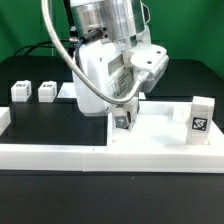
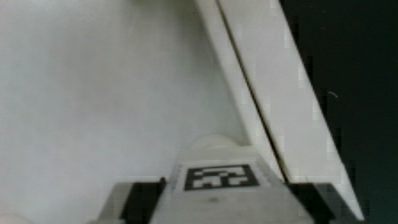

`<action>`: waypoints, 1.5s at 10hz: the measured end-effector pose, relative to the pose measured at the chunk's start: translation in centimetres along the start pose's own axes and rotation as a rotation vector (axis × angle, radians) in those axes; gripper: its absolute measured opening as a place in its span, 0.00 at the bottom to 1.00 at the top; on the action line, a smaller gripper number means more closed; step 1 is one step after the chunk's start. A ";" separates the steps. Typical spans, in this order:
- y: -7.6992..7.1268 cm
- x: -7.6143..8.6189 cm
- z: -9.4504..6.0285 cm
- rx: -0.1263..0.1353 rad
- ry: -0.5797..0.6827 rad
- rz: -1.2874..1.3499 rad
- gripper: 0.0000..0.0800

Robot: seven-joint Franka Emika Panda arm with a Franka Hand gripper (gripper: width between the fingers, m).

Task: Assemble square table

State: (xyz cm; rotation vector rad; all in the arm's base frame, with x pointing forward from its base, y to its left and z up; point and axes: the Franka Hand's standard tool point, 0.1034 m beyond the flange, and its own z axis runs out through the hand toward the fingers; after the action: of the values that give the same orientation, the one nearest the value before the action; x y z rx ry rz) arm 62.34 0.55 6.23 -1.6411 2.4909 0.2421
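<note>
- Pincer (image 1: 122, 118) (image 2: 222, 198) is clamping a small white tagged leg (image 1: 122, 122) (image 2: 222, 172). In the wrist view we're seeing dark fingers (image 2: 139, 200) pressing on both sides of it.
- Held leg is hanging upright, w/ its tag facing the wrist cam, just over the tabletop (image 1: 160, 130) (image 2: 107, 90). We can't tell if it's touching.
- Tabletop is lying flat on the black table (image 1: 50, 128), behind the low white border wall (image 1: 60, 158).
- In the wrist view, the raised rim (image 2: 249, 80) is running just beside the held leg, w/ black table beyond it.
- Second leg (image 1: 201, 118) is standing upright at the tabletop's end on the exterior view's right. We can't tell whether it's seated in a socket.
- Third leg (image 1: 20, 92) and fourth leg (image 1: 47, 92) are lying near each other on the exterior view's left, well apart from the tabletop.
</note>
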 end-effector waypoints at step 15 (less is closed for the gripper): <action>0.6 -0.9 -0.6 -0.015 -0.001 -0.440 0.81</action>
State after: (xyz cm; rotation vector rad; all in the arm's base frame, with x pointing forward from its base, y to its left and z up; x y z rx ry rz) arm 62.09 1.45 7.03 -2.1316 2.0553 0.2056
